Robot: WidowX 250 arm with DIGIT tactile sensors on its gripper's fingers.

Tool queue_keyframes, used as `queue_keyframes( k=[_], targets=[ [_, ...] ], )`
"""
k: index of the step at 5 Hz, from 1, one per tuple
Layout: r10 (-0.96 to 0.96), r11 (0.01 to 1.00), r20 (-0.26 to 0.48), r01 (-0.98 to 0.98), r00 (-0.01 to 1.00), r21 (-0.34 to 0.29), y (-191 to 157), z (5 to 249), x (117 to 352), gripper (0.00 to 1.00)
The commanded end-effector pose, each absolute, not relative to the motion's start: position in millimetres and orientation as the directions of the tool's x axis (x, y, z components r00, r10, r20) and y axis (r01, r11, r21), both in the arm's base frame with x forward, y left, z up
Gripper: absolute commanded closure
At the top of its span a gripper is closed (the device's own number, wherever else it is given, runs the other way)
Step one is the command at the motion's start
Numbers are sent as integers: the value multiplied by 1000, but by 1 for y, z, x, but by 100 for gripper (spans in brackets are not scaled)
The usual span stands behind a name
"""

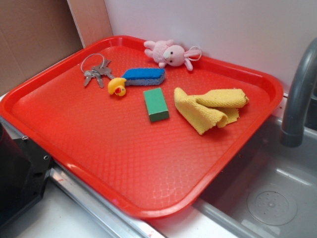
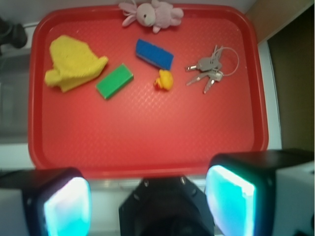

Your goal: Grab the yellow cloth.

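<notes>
The yellow cloth (image 1: 210, 109) lies crumpled and folded on the right side of the red tray (image 1: 99, 163), right of the green sponge block (image 1: 156, 104). In the wrist view the yellow cloth (image 2: 74, 63) sits at the tray's far left corner, far from my gripper (image 2: 147, 199). The gripper hovers open over the tray's near rim (image 2: 147, 169), its two glowing pads (image 2: 230, 199) wide apart with nothing between them. Only a black part of the arm (image 1: 20, 173) shows at the lower left of the exterior view.
Also on the tray: a blue sponge (image 1: 144, 76), a small yellow rubber duck (image 1: 117, 88), a bunch of keys (image 1: 96, 72) and a pink plush bunny (image 1: 171, 53). A grey faucet (image 1: 299, 94) and sink basin (image 1: 272, 198) lie to the right.
</notes>
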State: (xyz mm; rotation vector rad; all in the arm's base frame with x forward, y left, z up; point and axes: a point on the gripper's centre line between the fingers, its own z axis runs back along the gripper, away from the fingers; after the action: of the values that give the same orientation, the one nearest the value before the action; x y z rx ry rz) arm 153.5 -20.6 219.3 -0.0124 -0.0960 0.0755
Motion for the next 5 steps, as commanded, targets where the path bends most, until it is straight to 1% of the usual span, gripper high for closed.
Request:
queue_keyframes(
  k=[1, 2, 3, 4, 5],
  targets=[
    [76, 997, 130, -78, 989, 8, -24, 196, 205, 0],
    [4, 999, 176, -9, 984, 32, -35, 183, 231, 0],
    [-230, 971, 237, 238, 944, -7, -55, 172, 245, 0],
    [-443, 881, 323, 473, 836, -18, -75, 169, 236, 0],
    [-595, 771, 370, 637, 714, 10, -96, 173, 212, 0]
  ],
)
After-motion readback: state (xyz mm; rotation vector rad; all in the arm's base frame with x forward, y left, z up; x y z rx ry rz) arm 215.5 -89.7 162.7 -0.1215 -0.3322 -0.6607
